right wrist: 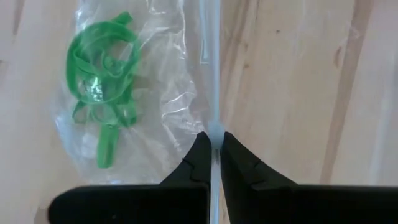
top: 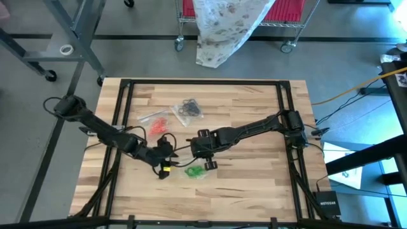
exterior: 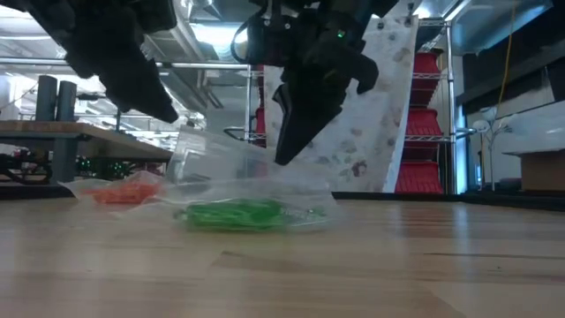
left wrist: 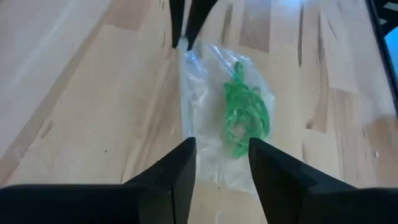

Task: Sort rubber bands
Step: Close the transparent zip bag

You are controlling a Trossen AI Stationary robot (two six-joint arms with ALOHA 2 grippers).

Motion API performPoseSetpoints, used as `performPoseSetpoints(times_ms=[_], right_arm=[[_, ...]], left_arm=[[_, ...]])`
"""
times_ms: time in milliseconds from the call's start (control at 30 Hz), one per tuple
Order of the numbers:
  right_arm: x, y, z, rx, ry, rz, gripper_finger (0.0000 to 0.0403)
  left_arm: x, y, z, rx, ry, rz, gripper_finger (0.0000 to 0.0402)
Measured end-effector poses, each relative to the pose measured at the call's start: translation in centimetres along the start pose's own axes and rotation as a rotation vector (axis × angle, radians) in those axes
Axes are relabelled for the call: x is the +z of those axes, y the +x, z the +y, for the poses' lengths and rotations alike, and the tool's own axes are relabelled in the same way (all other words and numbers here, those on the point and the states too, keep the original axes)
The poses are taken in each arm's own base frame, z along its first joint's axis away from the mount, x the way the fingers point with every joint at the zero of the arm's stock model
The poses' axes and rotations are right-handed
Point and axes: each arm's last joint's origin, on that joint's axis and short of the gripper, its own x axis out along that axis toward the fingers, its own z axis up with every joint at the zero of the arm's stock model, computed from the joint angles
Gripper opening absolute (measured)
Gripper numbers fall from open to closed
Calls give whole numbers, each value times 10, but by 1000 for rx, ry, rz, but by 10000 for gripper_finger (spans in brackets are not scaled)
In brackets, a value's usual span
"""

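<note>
Three colour groups lie on the worktop [top: 254, 178]: green bands [top: 193, 172] in a clear bag [right wrist: 155, 112] near the front middle, orange-red bands [top: 158, 125] in a second bag behind and to the left, black bands [top: 189, 107] farther back, apparently bagged too, though the high view is too coarse to be sure. Right hand [right wrist: 215, 163] is pressed together on the bag's edge, pinching a thin strip of plastic and holding that side up off the wood. Left hand [left wrist: 222, 165] stands spread just over the bag's opposite end, nothing between its fingers. Green bands sit bunched as a tangle in the bag's closed half; the bunch is longer than wide, its long axis along the bag's length, roughly in line with the left hand's approach, with one loop trailing toward the pinched edge. Risks, as judged: the pinch is on a very small bite of film, so a pull could slip it free and drop the bag; tilting the bag with the mouth low could spill loops back onto the wood; the spread left hand, if it closes low, could catch both walls and seal the mouth rather than open it.
</note>
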Motion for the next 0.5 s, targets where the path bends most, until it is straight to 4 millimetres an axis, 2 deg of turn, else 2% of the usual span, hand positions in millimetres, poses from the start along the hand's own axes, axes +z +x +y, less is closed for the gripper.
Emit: performPoseSetpoints(times_ms=[267, 500], right_arm=[[3, 0, 0, -5, 16, -28, 14], [4, 0, 0, -6, 16, -39, 14]], left_arm=[[-7, 0, 6, 110, -52, -19, 142], [-13, 3, 8, 74, -141, -74, 143]])
